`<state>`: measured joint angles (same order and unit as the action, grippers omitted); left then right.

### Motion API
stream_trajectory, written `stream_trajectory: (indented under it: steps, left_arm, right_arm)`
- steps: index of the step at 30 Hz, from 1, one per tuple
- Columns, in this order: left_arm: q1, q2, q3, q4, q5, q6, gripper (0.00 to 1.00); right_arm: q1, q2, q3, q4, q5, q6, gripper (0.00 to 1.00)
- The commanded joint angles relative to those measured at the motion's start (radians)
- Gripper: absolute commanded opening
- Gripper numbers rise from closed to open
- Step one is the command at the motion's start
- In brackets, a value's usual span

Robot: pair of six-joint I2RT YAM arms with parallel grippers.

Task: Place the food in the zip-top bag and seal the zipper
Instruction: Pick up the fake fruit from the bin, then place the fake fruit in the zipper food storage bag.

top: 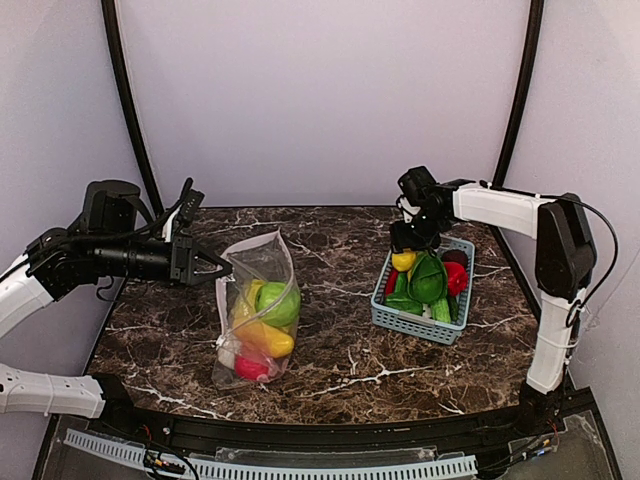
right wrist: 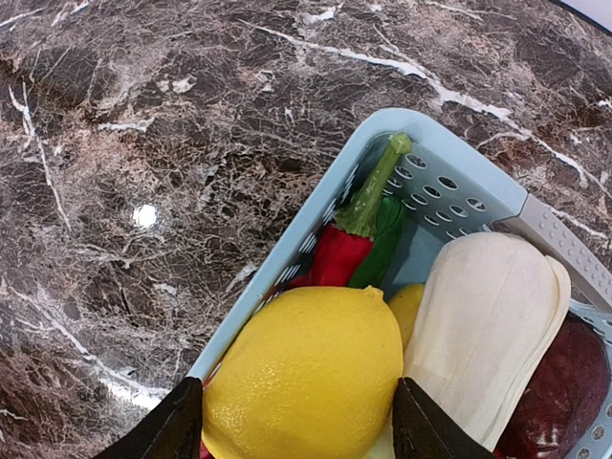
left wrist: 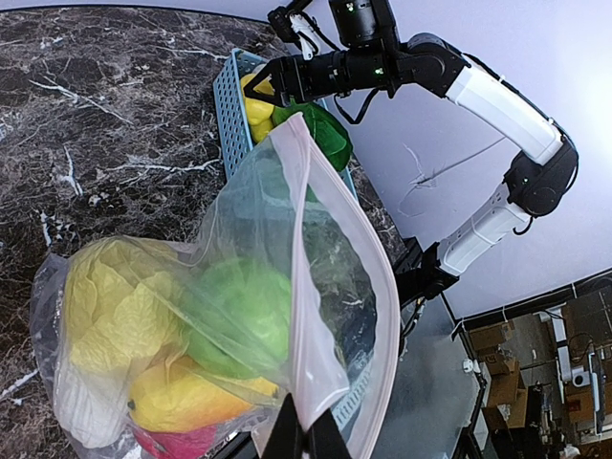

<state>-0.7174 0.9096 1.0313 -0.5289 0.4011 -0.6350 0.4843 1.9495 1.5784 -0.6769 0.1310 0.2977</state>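
The clear zip-top bag (top: 255, 320) lies on the table with its mouth raised and open. Inside are a green apple (top: 281, 302), an orange-yellow pepper (top: 266, 339), a red fruit (top: 251, 368) and a pale yellow piece (left wrist: 105, 306). My left gripper (top: 207, 266) is shut on the bag's mouth edge, pinching the pinkish zipper strip (left wrist: 308, 220) between its fingertips (left wrist: 287, 432). My right gripper (top: 408, 246) is over the basket's far-left corner, and its fingers (right wrist: 177, 426) press both sides of the yellow lemon (right wrist: 306, 368).
The light-blue slotted basket (top: 421, 325) stands right of centre. It holds a green leafy vegetable (top: 427, 280), a red chili (right wrist: 339, 253), a pale cream ridged vegetable (right wrist: 488, 325) and a dark red fruit (right wrist: 564, 392). Bare marble lies between bag and basket.
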Motion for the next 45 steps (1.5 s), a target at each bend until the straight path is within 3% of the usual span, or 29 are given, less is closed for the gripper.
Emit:
stream_trajectory:
  steps: [1, 13, 27, 45]
  left_arm:
    - [-0.003, -0.003, -0.009, -0.019, -0.004, 0.017, 0.01]
    - [-0.003, -0.007, -0.007, -0.019, -0.005, 0.017, 0.01]
    - [-0.004, -0.019, -0.010, -0.016, -0.004, 0.019, 0.01]
    - [-0.003, 0.019, -0.030, 0.080, 0.042, 0.005, 0.01]
  right_arm:
    - [-0.005, 0.037, -0.003, 0.003, 0.006, 0.014, 0.62]
    - [-0.005, -0.081, -0.019, 0.028, -0.027, 0.009, 0.53]
    - [-0.003, -0.319, -0.091, 0.003, -0.073, 0.011, 0.52]
    - [0.003, -0.695, -0.260, -0.027, -0.280, 0.077, 0.51]
